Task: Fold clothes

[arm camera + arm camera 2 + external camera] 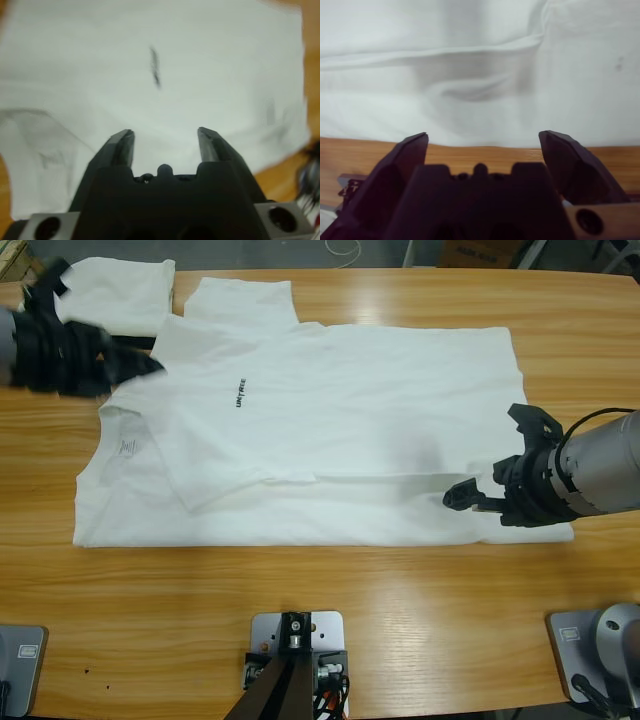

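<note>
Left pincer: jaws parted and empty, hovering at the T-shirt's collar end near the counter's left edge; its wrist view looks down the white cloth toward the black chest lettering.
Right pincer: jaws wide apart, holding nothing, just over the hem end of the T-shirt near the counter's right edge; its wrist view shows rumpled cloth ahead and bare wood at the jaws.
T-shirt: spread across the middle of the counter, collar toward the left edge, hem toward the right.
Done so far: one sleeve side looks turned in over the chest, its edge lying slantwise below the lettering; a long crease runs toward the hem.
Left to do: by my reading most of it, namely the far sleeve, still lying flat toward the back edge, then the lengthwise folds.
Second garment: a white piece, seemingly folded, at the back left corner.
</note>
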